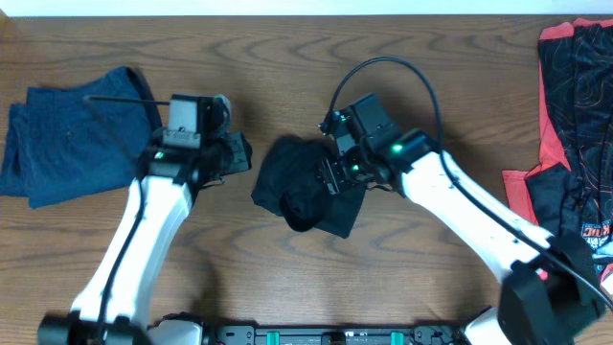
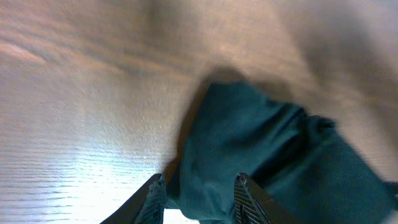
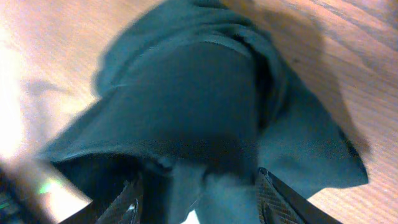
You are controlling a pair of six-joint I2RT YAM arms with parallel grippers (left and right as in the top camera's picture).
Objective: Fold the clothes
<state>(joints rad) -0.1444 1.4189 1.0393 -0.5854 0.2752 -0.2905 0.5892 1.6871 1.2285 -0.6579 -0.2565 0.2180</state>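
Observation:
The clothes at hand are a crumpled black garment (image 1: 305,190) bunched up in the middle of the table. My left gripper (image 1: 237,153) sits at its left edge. In the left wrist view its gripper (image 2: 198,184) stands open, with a fold of the dark cloth (image 2: 267,149) lying between the fingers (image 2: 155,190). My right gripper (image 1: 337,172) is over the bundle's upper right part. In the right wrist view this gripper (image 3: 199,182) is open wide, with the dark cloth (image 3: 205,93) bulging loosely between its fingers (image 3: 273,193).
A dark blue garment (image 1: 67,144) lies loosely folded at the far left of the wooden table (image 1: 287,278). A red-and-black patterned garment (image 1: 575,125) lies at the right edge, under the right arm's base.

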